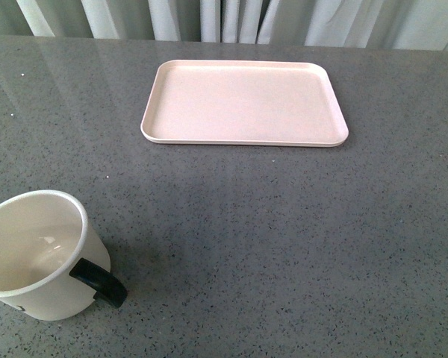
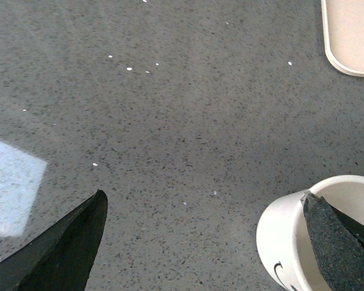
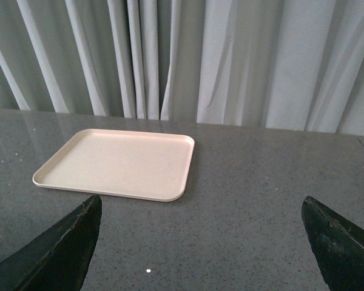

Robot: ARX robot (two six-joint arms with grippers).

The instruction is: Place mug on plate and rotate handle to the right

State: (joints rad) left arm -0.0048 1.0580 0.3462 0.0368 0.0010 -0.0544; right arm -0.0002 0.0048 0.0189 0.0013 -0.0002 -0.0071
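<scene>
The mug [image 1: 31, 257] stands upright, its axis vertical, by the near-left corner of the surface [image 1: 284, 246]. It is well apart from the plate [image 1: 243, 103], which lies flat toward the far edge with its long side running along that edge. The left gripper [image 2: 203, 195] is much the nearer. Its fingers [image 2: 64, 251] are spread wide and hold nothing. In the left wrist view one dark, grainy finger overlaps the mug's mouth and the other hangs over bare surface, so the white wall lies between them (the front view shows no finger inside the mug, so I judge them above the rim). The handle [image 1: 98, 282], a glossy black loop, points to the near right. The mug is smooth, white and thin-rimmed. The plate is pale pink and rectangular, with rounded corners and a low lip. The surface is grey, speckled and reflective. The right gripper [image 3: 200, 200] is also parted and empty, and faces the plate from well back.
</scene>
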